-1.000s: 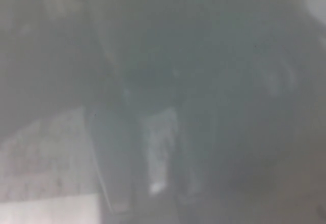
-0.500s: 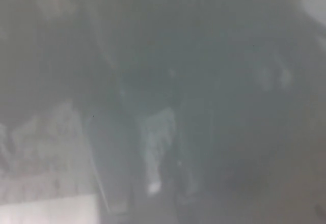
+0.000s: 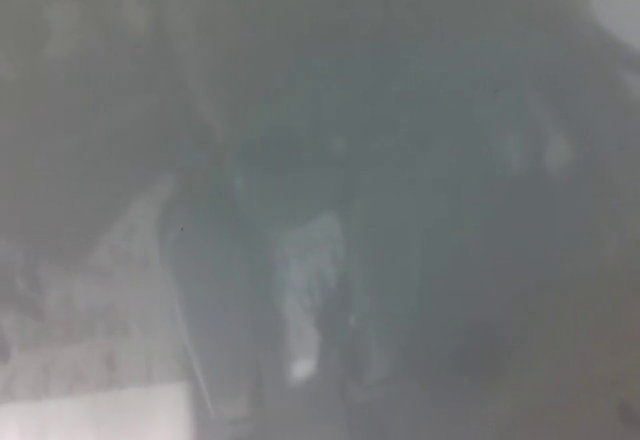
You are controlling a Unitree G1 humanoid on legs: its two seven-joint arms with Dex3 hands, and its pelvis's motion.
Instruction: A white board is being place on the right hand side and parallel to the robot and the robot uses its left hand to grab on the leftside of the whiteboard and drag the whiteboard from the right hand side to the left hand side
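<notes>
The head view is heavily fogged and out of focus, and no outline is sharp. A pale, whitish patch (image 3: 100, 360) fills the lower left corner; it may be the whiteboard, but I cannot confirm that. A dark blurred mass (image 3: 300, 175) sits in the middle, with a lighter streak (image 3: 310, 290) below it. I cannot pick out a hand with certainty; the dark mass may be part of my left arm. Nothing recognisable as my right hand shows.
A thin light line (image 3: 190, 340) borders the pale patch on its right. A bright spot (image 3: 620, 0) shows at the top right corner. The right half is a uniform grey-green haze with faint light smudges (image 3: 540, 150).
The pale patch at the lower left has changed shape: darkness has spread over its upper left, leaving a peak near its right edge. The middle shapes have hardly shifted.
</notes>
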